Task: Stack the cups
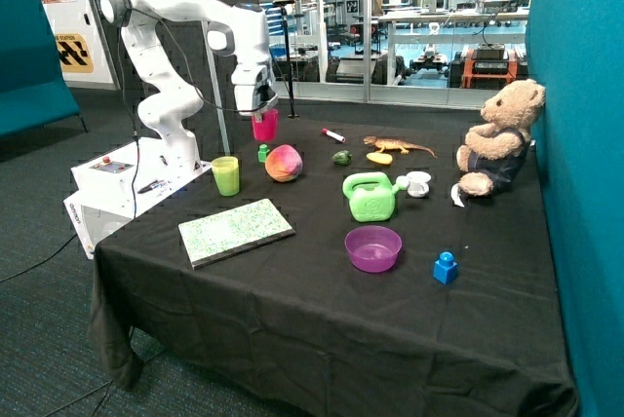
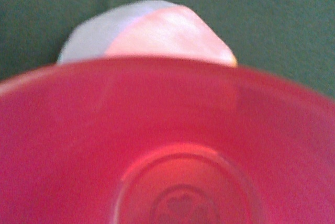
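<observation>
The magenta-pink cup [image 1: 264, 126] is upright in the air. My gripper [image 1: 261, 105] comes down on its rim and is shut on it. The cup hangs well above the cloth. In the wrist view the pink cup's inside [image 2: 172, 145] fills most of the frame. A green-yellow cup [image 1: 226, 175] stands nearer the table's robot-side edge. I cannot tell whether it is one cup or the yellow cup sitting inside the green one.
A peach-coloured ball [image 1: 283, 163] lies close to the pink cup. A notebook [image 1: 235, 232], green watering can [image 1: 370, 197], purple bowl [image 1: 372, 247], blue block [image 1: 446, 267], marker [image 1: 333, 134], toy lizard [image 1: 398, 147] and teddy bear [image 1: 499, 139] are spread over the black cloth.
</observation>
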{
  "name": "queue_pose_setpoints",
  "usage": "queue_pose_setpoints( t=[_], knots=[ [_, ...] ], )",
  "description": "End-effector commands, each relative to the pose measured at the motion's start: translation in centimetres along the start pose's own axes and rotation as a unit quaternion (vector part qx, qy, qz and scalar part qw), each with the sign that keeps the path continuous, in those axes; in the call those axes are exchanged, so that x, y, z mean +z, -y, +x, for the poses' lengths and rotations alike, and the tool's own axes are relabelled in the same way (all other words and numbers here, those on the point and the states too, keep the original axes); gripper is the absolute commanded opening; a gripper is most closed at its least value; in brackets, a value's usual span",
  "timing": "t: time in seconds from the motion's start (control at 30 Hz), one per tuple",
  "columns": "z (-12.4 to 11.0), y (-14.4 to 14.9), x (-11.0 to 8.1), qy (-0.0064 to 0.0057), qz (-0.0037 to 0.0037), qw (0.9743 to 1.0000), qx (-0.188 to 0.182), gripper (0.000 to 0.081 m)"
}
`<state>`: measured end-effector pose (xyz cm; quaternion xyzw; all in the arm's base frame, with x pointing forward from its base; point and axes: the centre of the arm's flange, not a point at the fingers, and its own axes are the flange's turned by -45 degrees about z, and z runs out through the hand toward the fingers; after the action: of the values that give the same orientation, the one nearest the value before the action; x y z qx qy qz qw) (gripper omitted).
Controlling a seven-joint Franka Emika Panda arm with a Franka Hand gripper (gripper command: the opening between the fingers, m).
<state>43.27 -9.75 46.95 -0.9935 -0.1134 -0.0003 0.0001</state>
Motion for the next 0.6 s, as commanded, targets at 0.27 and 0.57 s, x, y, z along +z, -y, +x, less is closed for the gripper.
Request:
queue_pose_setpoints(
  t=[0.27, 0.57],
  knots=[
    [-3.7, -4.6, -0.1, 0.0003, -0.00009, 0.9998, 0.019, 0.0000],
    [-4.7, -5.7, 0.6, 0.0003, -0.00009, 0.9998, 0.019, 0.0000]
  ],
)
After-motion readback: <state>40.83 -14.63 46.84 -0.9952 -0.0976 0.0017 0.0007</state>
